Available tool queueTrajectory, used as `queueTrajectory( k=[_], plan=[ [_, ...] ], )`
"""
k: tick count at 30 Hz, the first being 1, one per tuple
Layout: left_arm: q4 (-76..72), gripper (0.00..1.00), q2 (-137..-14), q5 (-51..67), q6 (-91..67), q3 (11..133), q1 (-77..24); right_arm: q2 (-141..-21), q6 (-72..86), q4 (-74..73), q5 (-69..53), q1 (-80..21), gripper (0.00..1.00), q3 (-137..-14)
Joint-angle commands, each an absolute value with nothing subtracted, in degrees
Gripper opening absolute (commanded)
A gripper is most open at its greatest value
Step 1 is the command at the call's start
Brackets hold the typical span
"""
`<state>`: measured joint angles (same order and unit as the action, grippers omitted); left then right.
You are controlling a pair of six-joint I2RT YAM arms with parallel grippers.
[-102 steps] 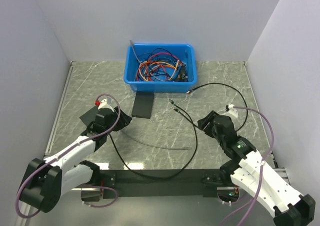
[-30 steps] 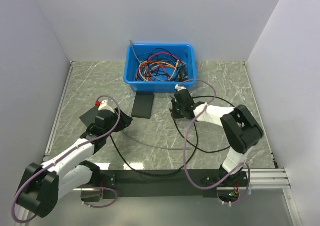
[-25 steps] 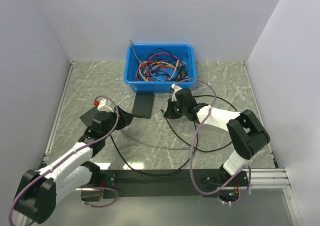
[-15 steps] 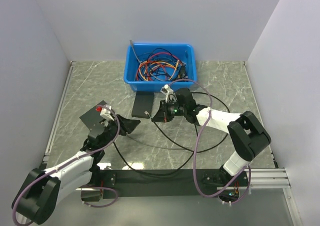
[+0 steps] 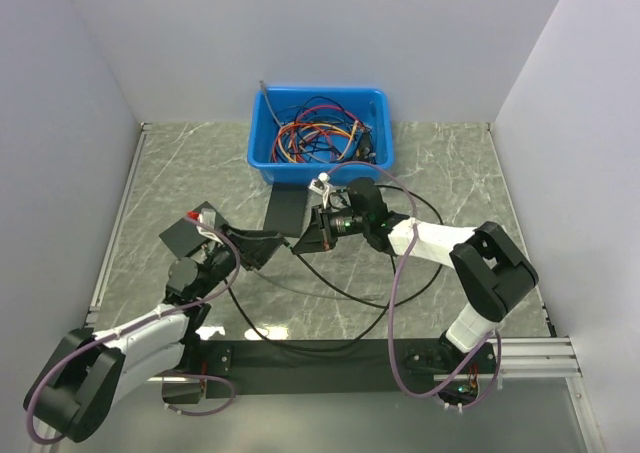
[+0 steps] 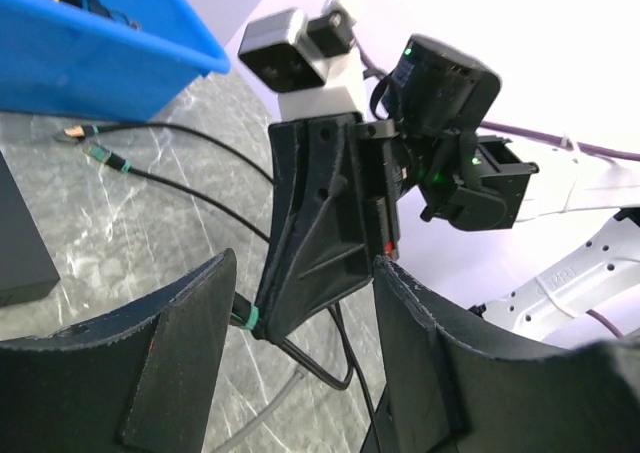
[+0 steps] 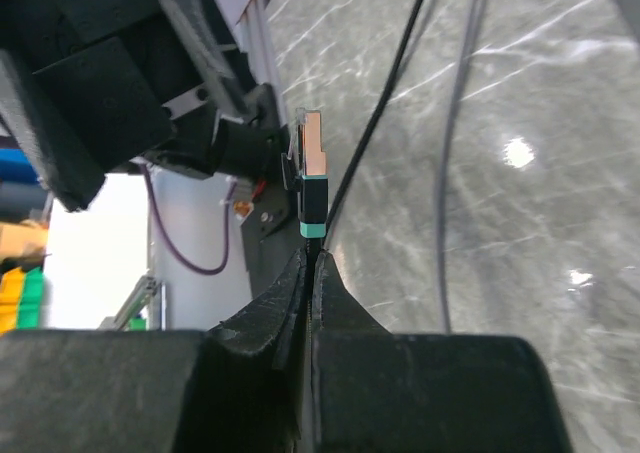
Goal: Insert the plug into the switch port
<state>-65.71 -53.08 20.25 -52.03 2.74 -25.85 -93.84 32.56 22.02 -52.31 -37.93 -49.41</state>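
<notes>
Pinching the plug [image 7: 312, 188] just below its teal band, the right pincer [image 7: 308, 265] is closed narrow on it, the metal end pointing toward the left arm. The pair sits near the middle of the surface [image 5: 170, 163], just this side of a dark slab [image 5: 283, 206]. The left pincer [image 5: 264, 250] faces it tip to tip with its fingers [image 6: 170, 353] spread wide and nothing between them. The two tips are near each other, and I cannot tell whether they touch.

A black box [image 5: 178, 235] lies between the left pincer and the left wall [image 5: 60, 123]. The blue bin [image 5: 258, 158] of tangled wires stands against the far edge, beyond the slab. A black cable [image 7: 395, 73] and a grey cable [image 7: 465, 93] trail across the surface under and behind the right pincer. The widest bare stretch lies toward the right wall [image 5: 580, 123]
</notes>
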Motion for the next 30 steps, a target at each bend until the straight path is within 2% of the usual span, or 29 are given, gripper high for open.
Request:
queueTrajectory(
  k=[1, 18, 30],
  plan=[
    [-68.65, 0.63, -54.05, 21.01, -52.03, 2.20, -26.72, -93.52, 33.57, 25.66, -54.93, -38.85, 0.00, -50.10],
    [-50.72, 0.60, -38.15, 6.07, -48.61, 0.26, -27.16, -91.93, 34.97, 27.50, -56.60, -38.94, 0.00, -49.31],
    [-65.03, 0.61, -50.87, 10.02, -52.64, -1.32, -27.33, -91.93, 38.32, 34.19, -59.41, -39.02, 0.00, -47.99]
  ],
)
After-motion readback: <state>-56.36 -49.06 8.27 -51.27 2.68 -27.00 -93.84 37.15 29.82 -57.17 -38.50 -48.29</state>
